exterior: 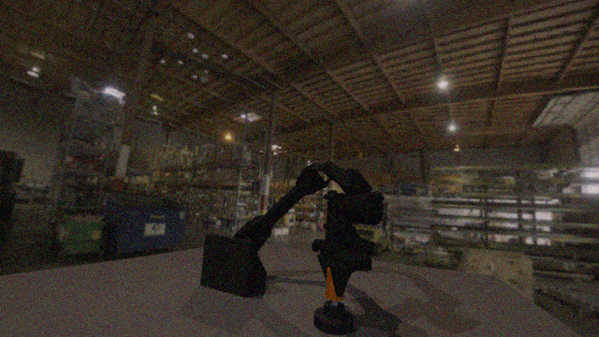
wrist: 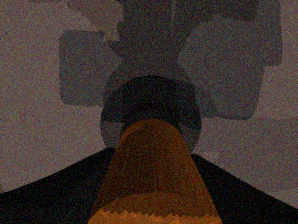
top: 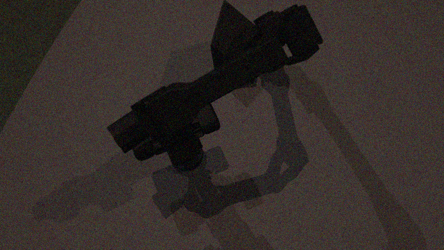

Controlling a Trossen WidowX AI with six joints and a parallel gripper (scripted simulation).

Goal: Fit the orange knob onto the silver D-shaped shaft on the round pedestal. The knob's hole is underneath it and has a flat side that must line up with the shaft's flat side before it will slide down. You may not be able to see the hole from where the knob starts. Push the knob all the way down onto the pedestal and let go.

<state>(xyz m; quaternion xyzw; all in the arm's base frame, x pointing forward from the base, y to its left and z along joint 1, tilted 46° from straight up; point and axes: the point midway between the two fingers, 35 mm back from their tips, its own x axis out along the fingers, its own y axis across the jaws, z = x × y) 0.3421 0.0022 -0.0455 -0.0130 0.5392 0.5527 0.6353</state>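
The orange knob (exterior: pixel 331 287) (wrist: pixel 155 165) is a tapered cone, upright between the fingers of my gripper (exterior: pixel 335 281) (wrist: pixel 152 159), which is shut on it. The dark round pedestal (exterior: pixel 333 322) (wrist: pixel 150 89) stands directly below the knob. A short pale piece of the silver shaft (exterior: pixel 334 303) shows between the knob's lower end and the pedestal, so the knob is not against the pedestal top. Whether the shaft's tip is inside the hole cannot be told. The hole and both flat sides are hidden. In the top view the arm hides the knob.
The arm's dark base (exterior: pixel 231 269) stands on the pale table (exterior: pixel 140 300), left of the pedestal in the exterior view. The arm arches over from it. Its shadows cross the table around the pedestal. The picture is dark and grainy. Warehouse shelves and bins are beyond the table.
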